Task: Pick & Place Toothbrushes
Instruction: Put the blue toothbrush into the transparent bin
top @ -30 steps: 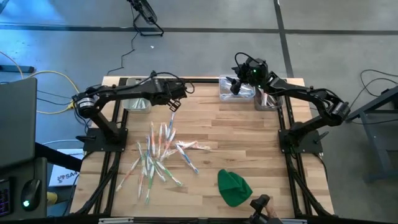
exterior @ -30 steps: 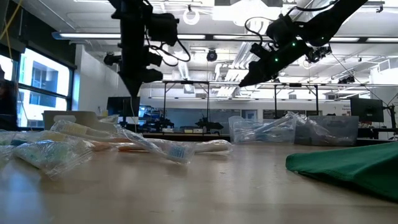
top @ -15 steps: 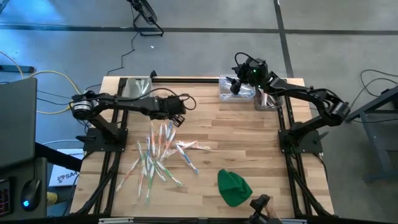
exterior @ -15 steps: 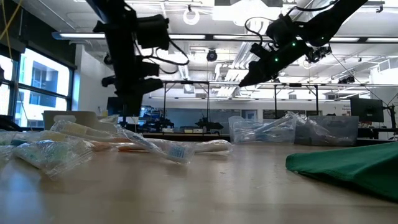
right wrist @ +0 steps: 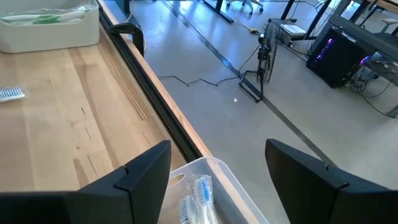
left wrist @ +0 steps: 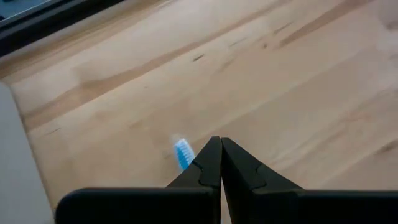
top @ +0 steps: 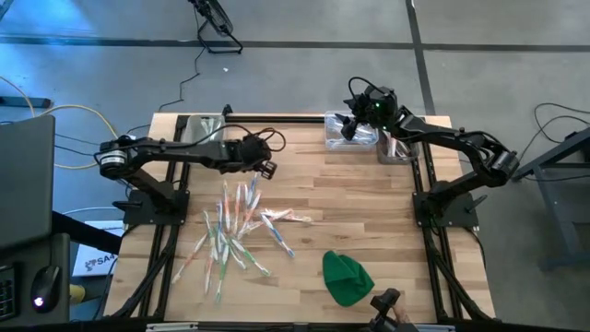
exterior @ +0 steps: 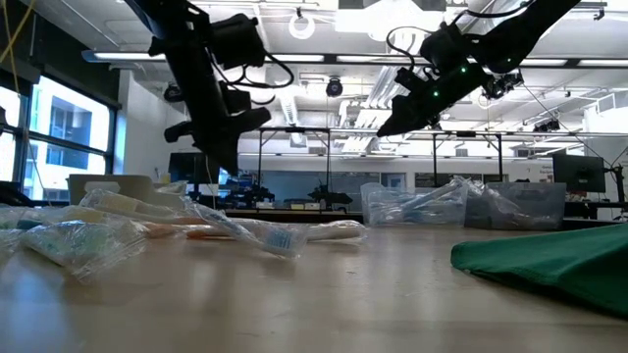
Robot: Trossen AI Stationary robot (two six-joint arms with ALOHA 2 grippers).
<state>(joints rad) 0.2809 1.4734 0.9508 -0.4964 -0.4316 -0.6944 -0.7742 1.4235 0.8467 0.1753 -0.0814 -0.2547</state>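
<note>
The toothbrushes (top: 235, 226) lie in a loose pile on the left half of the wooden table; in the low view they (exterior: 147, 227) are pale wrapped sticks. My left gripper (top: 268, 170) hangs shut above the table just beyond the pile's far end. Past its fingertips (left wrist: 219, 142) a blue bristle head (left wrist: 182, 153) shows on the wood. My right gripper (top: 348, 129) stands open above a clear bin (right wrist: 205, 186) at the far edge, which holds toothbrushes.
A green cloth (top: 346, 277) lies near the front right. Two clear bins (top: 355, 138) (top: 398, 148) stand at the far right and another bin (top: 205, 140) at the far left. One brush head (right wrist: 9, 93) lies on bare wood. The table's middle is bare.
My left gripper has sunk a little and moved toward the pile. It has tipped from pointing straight down to a slant and rolled, staying shut. My right arm has kept still.
</note>
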